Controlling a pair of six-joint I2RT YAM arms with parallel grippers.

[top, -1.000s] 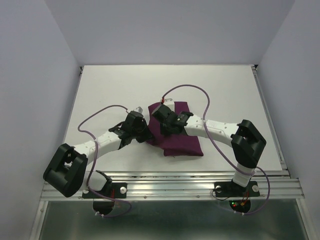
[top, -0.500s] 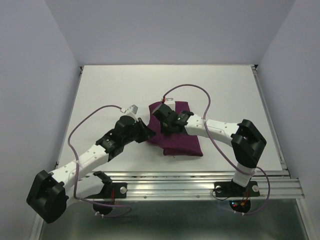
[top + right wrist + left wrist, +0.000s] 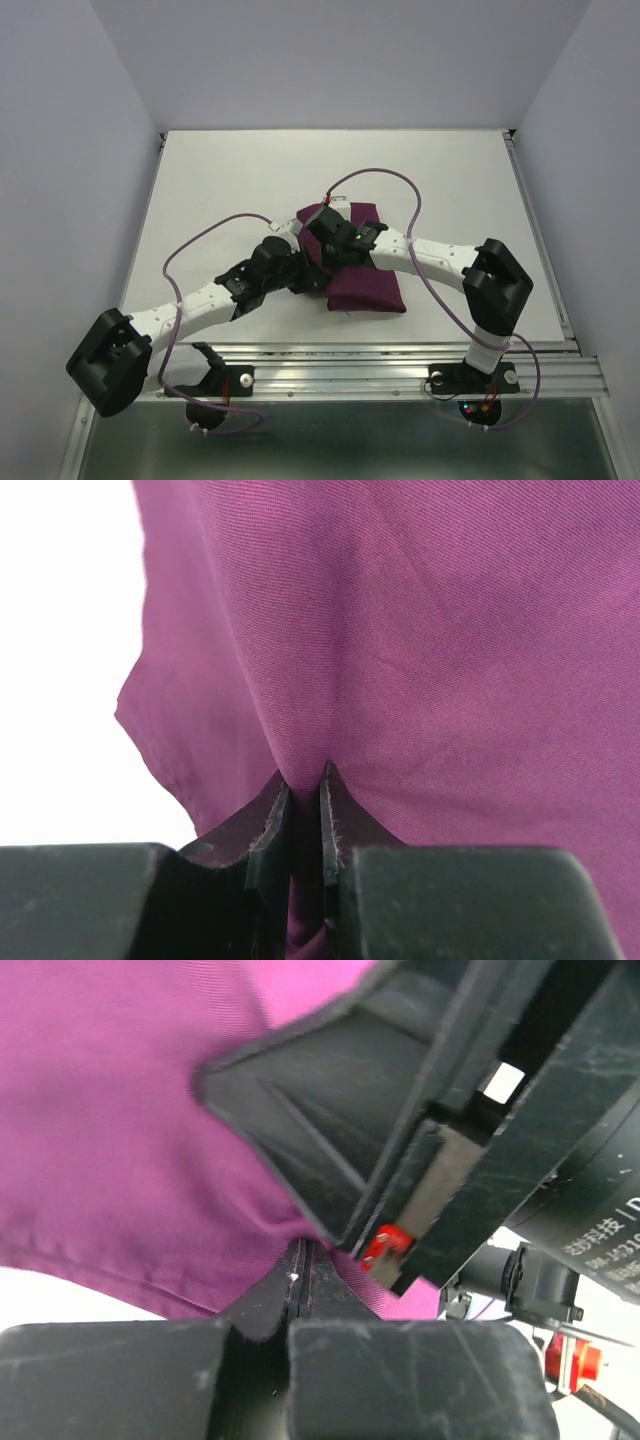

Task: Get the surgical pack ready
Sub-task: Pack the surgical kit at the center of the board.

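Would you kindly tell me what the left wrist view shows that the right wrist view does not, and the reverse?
Only the left wrist view: the right arm, its black housing looming over the surgical pack cloth, and the left gripper shut at the cloth's hem. Only the right wrist view: the right gripper pinching a raised fold. Both: the purple cloth, with bare white table at the left.

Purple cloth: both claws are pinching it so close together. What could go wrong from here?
1. The left gripper is very close to the right gripper; they might collide on the next move.
2. Each holds only a thin pinch of the purple cloth, so it could slip free.
3. Pulling unevenly could mess up its fold.
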